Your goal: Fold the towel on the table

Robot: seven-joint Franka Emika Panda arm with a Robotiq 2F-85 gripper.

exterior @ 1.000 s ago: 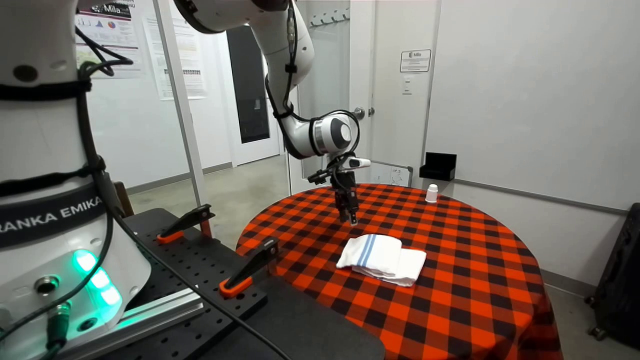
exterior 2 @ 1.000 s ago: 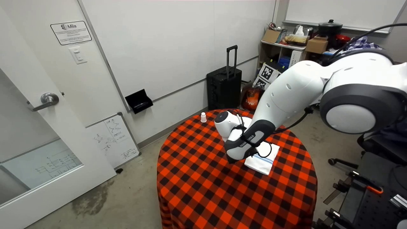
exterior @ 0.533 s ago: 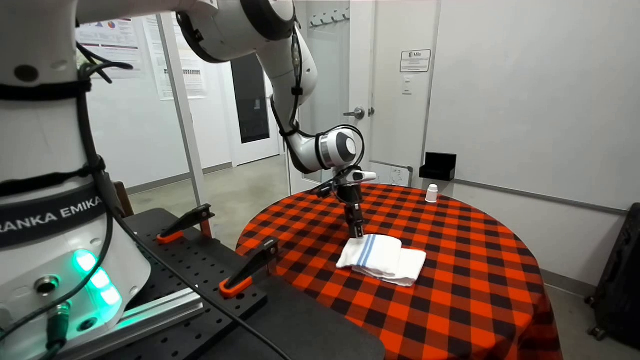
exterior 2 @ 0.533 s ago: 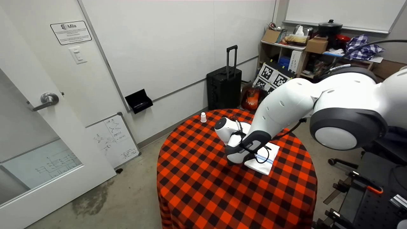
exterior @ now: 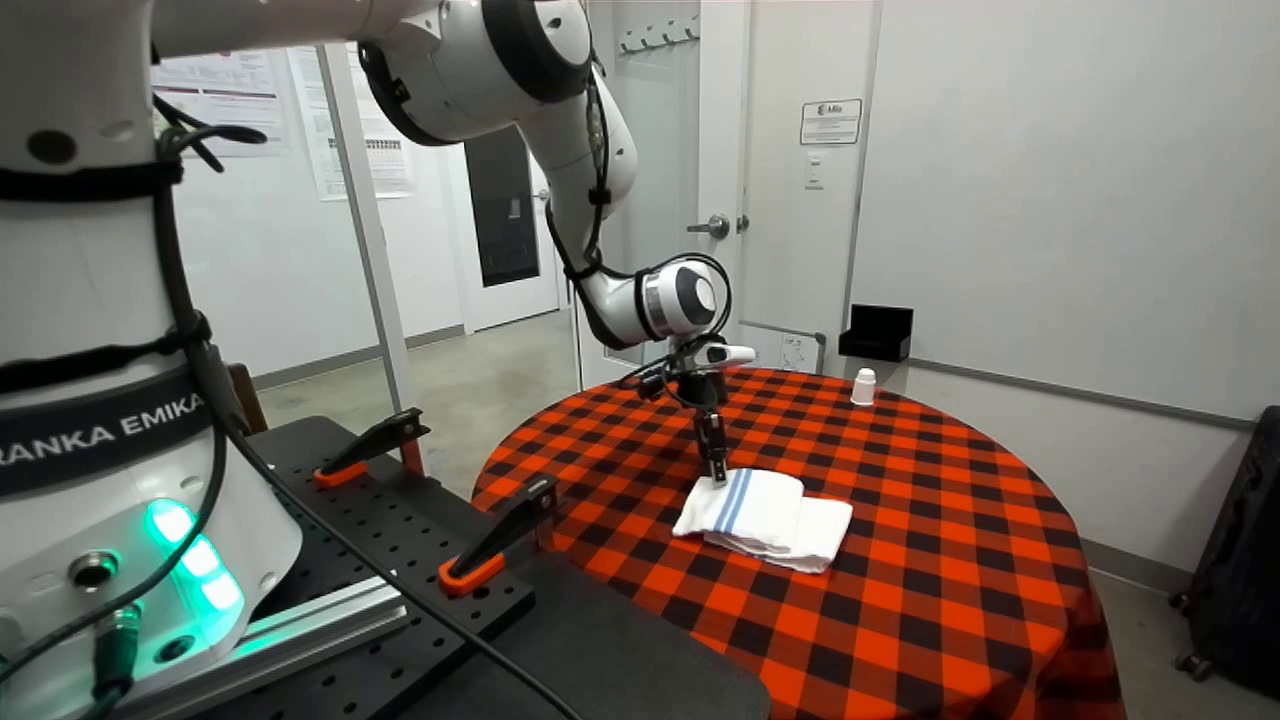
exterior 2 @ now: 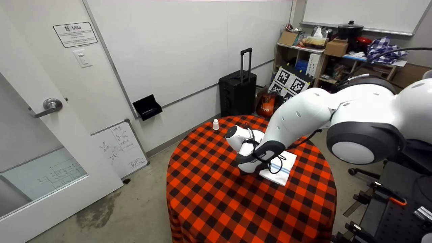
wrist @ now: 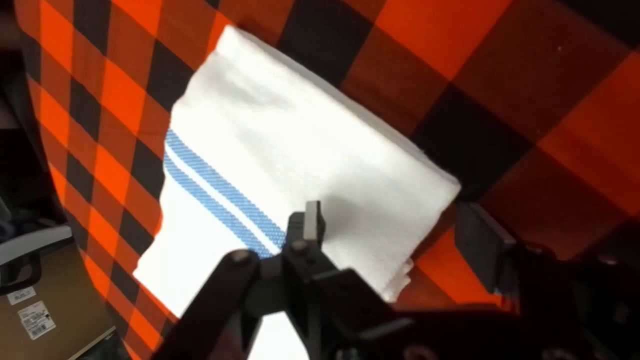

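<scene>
Towel (wrist: pixel 295 155), white with blue stripes, lies in layers on the red-and-black checked table (exterior: pixel 930 560). Over one towel edge, the Robotiq gripper (wrist: pixel 392 225), jaws apart, grasps nothing, likely lining up another fold; next, lower and pinch. More tabletop stretches toward the white bottle (exterior: pixel 863 387), well apart, than toward the robot base (exterior: pixel 130 530).

The exterior views are evenly lit, while the wrist view bleaches the towel (wrist: pixel 295 160) around a soft shadow (wrist: pixel 352 212).

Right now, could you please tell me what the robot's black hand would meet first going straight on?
Likely the folded white blue-striped cloth towel, ahead of one finger of the hand; whether they touch is unclear.
</scene>
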